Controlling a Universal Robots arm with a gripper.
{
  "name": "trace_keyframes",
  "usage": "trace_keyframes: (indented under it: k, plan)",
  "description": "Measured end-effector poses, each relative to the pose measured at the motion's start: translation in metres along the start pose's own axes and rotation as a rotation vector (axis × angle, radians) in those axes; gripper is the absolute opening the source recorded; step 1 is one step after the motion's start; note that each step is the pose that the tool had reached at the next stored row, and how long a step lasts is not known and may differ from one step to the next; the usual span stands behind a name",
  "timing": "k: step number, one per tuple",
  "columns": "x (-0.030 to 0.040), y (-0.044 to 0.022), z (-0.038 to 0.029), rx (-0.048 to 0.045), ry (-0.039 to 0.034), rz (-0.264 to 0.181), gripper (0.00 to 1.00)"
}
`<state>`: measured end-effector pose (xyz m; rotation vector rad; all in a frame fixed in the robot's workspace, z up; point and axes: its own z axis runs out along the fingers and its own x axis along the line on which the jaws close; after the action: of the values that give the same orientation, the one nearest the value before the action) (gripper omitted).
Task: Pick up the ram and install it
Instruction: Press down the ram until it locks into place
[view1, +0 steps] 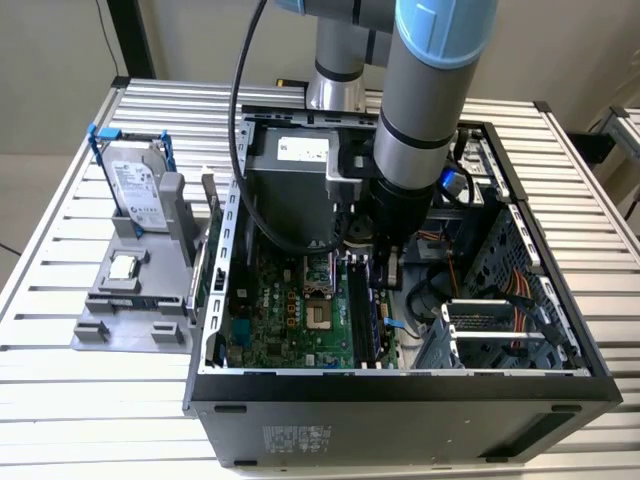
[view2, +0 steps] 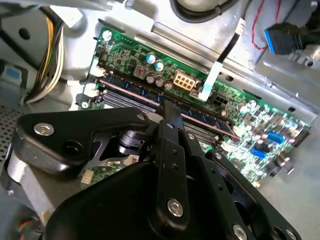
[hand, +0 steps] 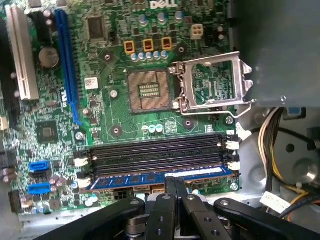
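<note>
The ram (hand: 135, 179) is a long dark-blue stick standing in the memory slot nearest my gripper on the green motherboard (hand: 115, 100). In the second wrist view the ram (view2: 205, 119) runs slantwise past the black fingers. My gripper (hand: 176, 184) sits at the middle of the stick's top edge, fingers drawn together on it. In the exterior view the gripper (view1: 388, 272) reaches down inside the open computer case (view1: 400, 385), over the slots beside the processor socket.
Empty black memory slots (hand: 155, 150) lie beside the ram, toward the open processor socket (hand: 147, 90). Yellow and black cables (hand: 275, 145) hang near the slots' end. A silver hard drive (view1: 140, 190) in a blue bracket stands outside the case, at the exterior view's left.
</note>
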<state>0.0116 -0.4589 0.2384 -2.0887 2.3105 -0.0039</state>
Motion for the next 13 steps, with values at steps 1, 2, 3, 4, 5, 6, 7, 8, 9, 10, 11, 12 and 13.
trace_keyframes:
  k: [1,2,3,4,5,6,7,8,9,10,11,12,13]
  plan:
    - [0.0000,0.0000,0.0001,-0.0002,-0.0003,-0.013,0.00]
    - [0.0000,0.0000,0.0001,-0.0005,-0.0005,-0.025,0.00]
    - [0.0000,0.0000,0.0001,-0.0007,-0.0007,-0.037,0.00]
    - [0.0000,0.0000,0.0001,-0.0009,-0.0009,-0.046,0.00]
    - [0.0000,0.0000,0.0001,-0.0009,-0.0009,-0.047,0.00]
    - [0.0000,0.0000,0.0002,-0.0009,-0.0009,-0.047,0.00]
    - [0.0003,-0.0002,0.0002,-0.0009,-0.0009,-0.047,0.00]
    - [0.0008,-0.0006,0.0002,-0.0012,-0.0009,-0.047,0.00]
    - [0.0012,-0.0010,0.0002,-0.0014,-0.0009,-0.047,0.00]
    - [0.0018,-0.0013,0.0002,-0.0015,-0.0009,-0.047,0.00]
    - [0.0026,-0.0015,0.0002,-0.0016,-0.0008,-0.047,0.00]
    - [0.0039,-0.0016,0.0002,-0.0016,-0.0009,-0.047,0.00]
    - [0.0055,-0.0018,0.0002,-0.0017,-0.0009,-0.047,0.00]
